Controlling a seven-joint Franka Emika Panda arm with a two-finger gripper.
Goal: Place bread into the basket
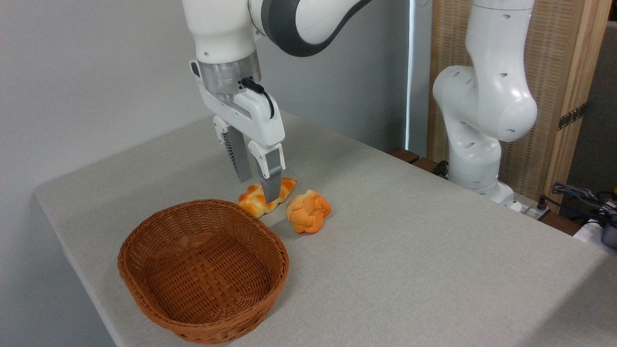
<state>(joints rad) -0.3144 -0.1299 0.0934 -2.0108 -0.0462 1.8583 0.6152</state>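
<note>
The hand point(260, 185) is hovering above the bread point(266, 196), its two fingers spread apart, not yet clamped. The bread is lying on the tabletop point(434, 250) just behind the basket point(202, 270), with a knotted orange bun point(309, 211) just beside it. A grip this close to the bun is risking a nudge — or the soft-looking, tapered loaf slipping out. The basket's weave is looking stiff, its braided rim raised.
</note>
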